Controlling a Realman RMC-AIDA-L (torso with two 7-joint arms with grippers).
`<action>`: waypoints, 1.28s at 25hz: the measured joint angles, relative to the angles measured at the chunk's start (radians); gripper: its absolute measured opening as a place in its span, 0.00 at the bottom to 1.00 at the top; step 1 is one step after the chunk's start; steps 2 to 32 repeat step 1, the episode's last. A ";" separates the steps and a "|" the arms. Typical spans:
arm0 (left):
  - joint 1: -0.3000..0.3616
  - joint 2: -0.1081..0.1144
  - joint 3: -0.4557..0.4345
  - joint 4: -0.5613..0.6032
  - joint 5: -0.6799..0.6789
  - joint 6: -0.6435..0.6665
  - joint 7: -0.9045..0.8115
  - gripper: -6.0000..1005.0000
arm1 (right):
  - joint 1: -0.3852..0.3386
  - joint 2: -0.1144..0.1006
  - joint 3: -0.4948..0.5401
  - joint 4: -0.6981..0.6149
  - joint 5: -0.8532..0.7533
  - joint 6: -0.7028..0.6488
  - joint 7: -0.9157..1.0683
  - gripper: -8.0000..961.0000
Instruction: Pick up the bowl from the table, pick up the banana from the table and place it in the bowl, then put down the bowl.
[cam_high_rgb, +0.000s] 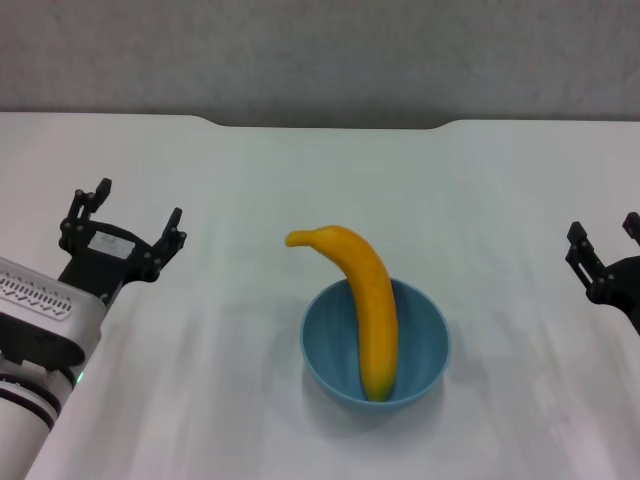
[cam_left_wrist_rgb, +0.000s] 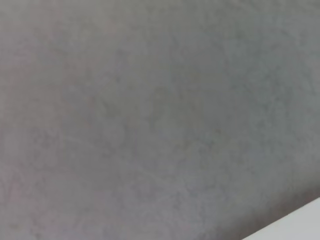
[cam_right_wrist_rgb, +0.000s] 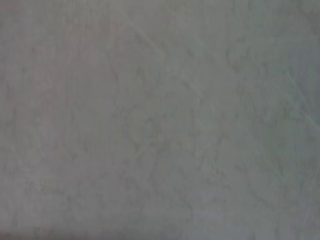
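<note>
Yellow banana (cam_high_rgb: 368, 310) in bowl (cam_high_rgb: 375, 345); arm lettering possibly unreadable.

Bright, even light; wrist views blurry.

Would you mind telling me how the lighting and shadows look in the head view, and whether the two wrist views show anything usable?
Head view: soft, even light; the bowl casts only a faint shadow on the table, with the banana crisp. Left wrist view: a featureless grey surface with a pale sliver in one corner. Right wrist view: the same mottled grey, nothing identifiable.
</note>
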 joint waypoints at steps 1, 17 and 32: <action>0.000 0.000 0.000 0.001 0.004 0.003 0.000 0.89 | -0.001 0.000 -0.001 0.002 0.001 -0.001 0.001 0.74; 0.000 0.000 0.000 0.001 0.004 0.003 0.000 0.89 | -0.001 0.000 -0.001 0.002 0.001 -0.001 0.001 0.74; 0.000 0.000 0.000 0.001 0.004 0.003 0.000 0.89 | -0.001 0.000 -0.001 0.002 0.001 -0.001 0.001 0.74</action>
